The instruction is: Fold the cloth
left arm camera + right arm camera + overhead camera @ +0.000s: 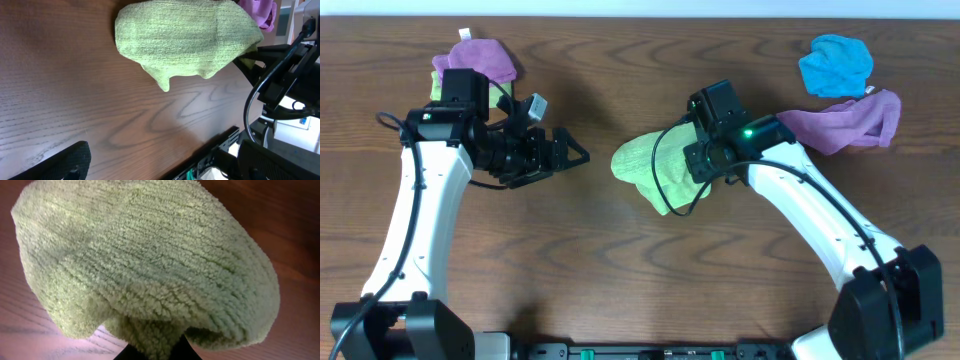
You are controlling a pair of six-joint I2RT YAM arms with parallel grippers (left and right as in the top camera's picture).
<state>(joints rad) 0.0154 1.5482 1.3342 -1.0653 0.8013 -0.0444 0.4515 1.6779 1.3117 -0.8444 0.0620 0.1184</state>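
At the near edge of the brown wooden table (620, 270), the left arm (415, 230) and the right arm (820, 220), both white, rise from black bases and reach towards the middle. The left claw (575, 155) sits left of centre and points right towards the cloth (655, 170). Its fingers are spread apart with nothing between them, and it is near the cloth but not touching it. In the left wrist view one dark finger shows at the bottom left corner, with bare wood between it and the cloth. The lime-green cloth sits near the middle of the table, a little right of centre. It is bunched into a rounded, doubled-over heap with one corner pointing towards the near edge. Its right side runs under the head of the right arm. The right claw (154, 352) is clamped on a fold of the cloth: in the right wrist view the fuzzy green cloth drapes over and fills almost the whole picture, with the dark fingertips just showing on either side of the pinched fold at the bottom. I cannot tell how much of the cloth rests on the wood. Further back on the right lies a crumpled purple cloth (845, 122), with a bright blue cloth (835, 65) just behind it. At the far left lies another purple cloth (478, 58), partly hidden by the left arm.
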